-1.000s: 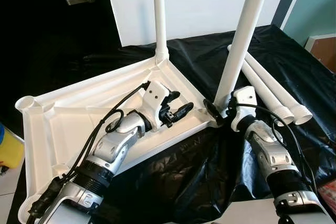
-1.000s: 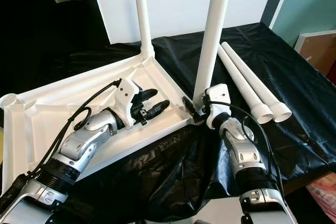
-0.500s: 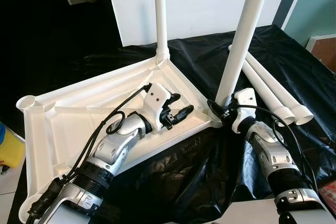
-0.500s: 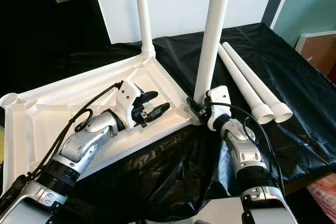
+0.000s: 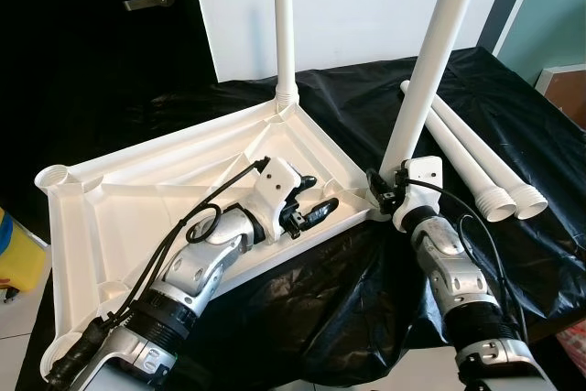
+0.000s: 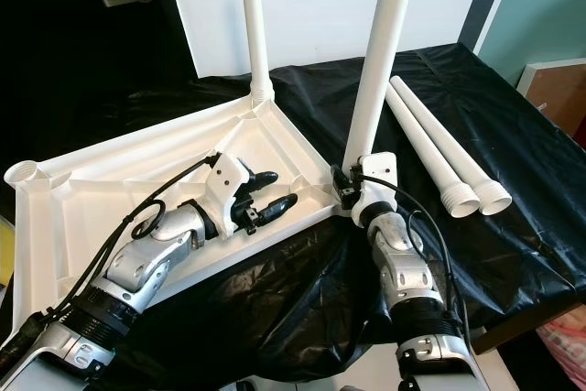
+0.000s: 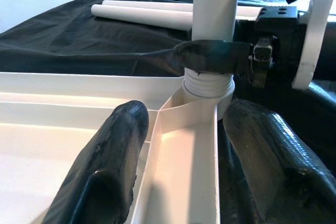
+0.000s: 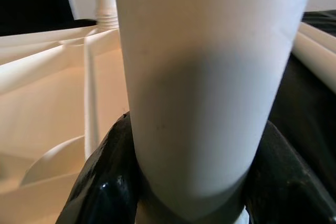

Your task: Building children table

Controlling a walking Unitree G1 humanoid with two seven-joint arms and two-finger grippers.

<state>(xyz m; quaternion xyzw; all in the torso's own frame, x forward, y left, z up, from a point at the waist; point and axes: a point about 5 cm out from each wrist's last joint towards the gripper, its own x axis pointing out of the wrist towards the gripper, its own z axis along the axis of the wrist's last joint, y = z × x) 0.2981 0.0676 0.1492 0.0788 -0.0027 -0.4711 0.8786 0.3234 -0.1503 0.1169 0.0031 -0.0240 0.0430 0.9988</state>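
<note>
Two grippers — right gripper [image 6: 346,182] clenched round corner leg [image 6: 380,52], left gripper [image 6: 271,194] released inside tabletop [image 6: 92,167] rim.

no readable text, label, brand, number or sign anywhere: none on the white tabletop [image 5: 137,208], the white legs [image 6: 430,148], the black sheet [image 5: 549,135] or the door.

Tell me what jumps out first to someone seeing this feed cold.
The upturned white tabletop on the black sheet, with two legs standing upright in its right-hand corners. The right gripper clamps the nearer leg at its socket, the left gripper rests open inside the tabletop, and two spare legs lie to the right.
</note>
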